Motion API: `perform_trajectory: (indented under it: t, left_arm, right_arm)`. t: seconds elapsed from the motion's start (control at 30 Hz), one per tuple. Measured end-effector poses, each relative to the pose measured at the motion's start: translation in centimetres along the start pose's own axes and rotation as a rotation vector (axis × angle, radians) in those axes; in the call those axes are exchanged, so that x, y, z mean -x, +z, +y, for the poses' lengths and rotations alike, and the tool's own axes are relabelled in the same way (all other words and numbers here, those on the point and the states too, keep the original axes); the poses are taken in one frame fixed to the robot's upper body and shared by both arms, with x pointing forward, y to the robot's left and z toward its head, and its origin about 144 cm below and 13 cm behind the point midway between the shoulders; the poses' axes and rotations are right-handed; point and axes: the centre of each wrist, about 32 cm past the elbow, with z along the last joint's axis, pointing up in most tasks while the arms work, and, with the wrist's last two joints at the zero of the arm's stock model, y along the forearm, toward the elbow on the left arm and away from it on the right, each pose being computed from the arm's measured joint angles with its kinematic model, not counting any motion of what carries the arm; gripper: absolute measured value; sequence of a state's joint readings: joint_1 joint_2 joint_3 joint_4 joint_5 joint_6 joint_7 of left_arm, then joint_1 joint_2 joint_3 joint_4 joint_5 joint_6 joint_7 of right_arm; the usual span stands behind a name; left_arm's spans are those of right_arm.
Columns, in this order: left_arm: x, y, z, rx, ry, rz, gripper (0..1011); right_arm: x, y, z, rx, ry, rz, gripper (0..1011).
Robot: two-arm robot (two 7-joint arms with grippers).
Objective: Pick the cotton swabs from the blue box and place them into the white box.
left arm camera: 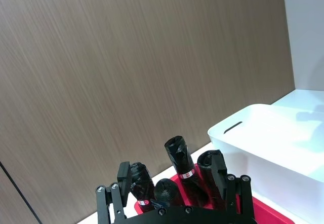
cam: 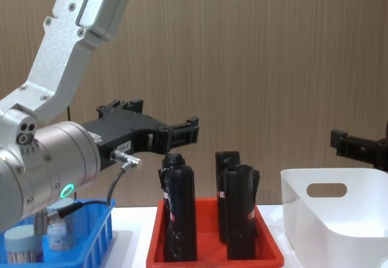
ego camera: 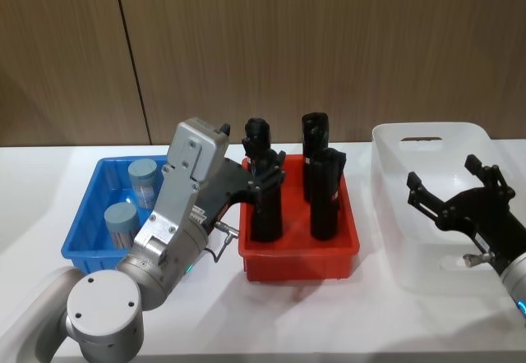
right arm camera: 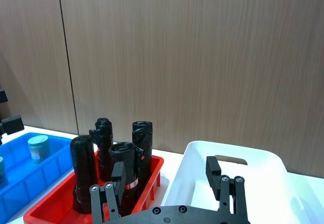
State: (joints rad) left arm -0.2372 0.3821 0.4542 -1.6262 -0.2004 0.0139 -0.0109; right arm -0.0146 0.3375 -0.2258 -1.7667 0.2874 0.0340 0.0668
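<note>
Two cotton swab jars with pale lids, one jar (ego camera: 142, 180) at the back and one jar (ego camera: 121, 222) nearer me, stand in the blue box (ego camera: 85, 215) at the table's left. The white box (ego camera: 427, 130) sits at the right with no jars visible inside. My left gripper (ego camera: 261, 171) hovers open and empty above the red tray's left side, right of the blue box. Above the white box my right gripper (ego camera: 448, 185) hangs open, nothing between its fingers. From the chest view the jars (cam: 21, 244) peek over the blue box wall (cam: 97, 237).
A red tray (ego camera: 300, 260) with several tall black bottles (ego camera: 323, 190) stands between the two boxes, directly under my left gripper (cam: 176, 134). A brown panel wall (ego camera: 329, 43) closes off the back of the white table (ego camera: 205, 314).
</note>
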Motion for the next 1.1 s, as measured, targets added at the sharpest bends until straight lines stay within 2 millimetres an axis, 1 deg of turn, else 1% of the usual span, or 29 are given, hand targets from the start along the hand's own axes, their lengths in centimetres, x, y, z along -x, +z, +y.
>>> perform_trajectory:
  t: [0.5,0.8,1.1]
  left_arm:
    - [-0.2,0.1,-0.3,-0.009,0.004,-0.004,1003]
    - [-1.0,0.3,-0.5,-0.050,0.027,0.000,1003]
    - [-2.0,0.2,0.1,-0.115,0.084,0.050,1003]
  right_arm:
    - [0.0,0.0,0.0,0.000,0.000,0.000,1002]
    - [0.0,0.0,0.0,0.000,0.000,0.000,1002]
    - [0.0,0.0,0.0,0.000,0.000,0.000,1001]
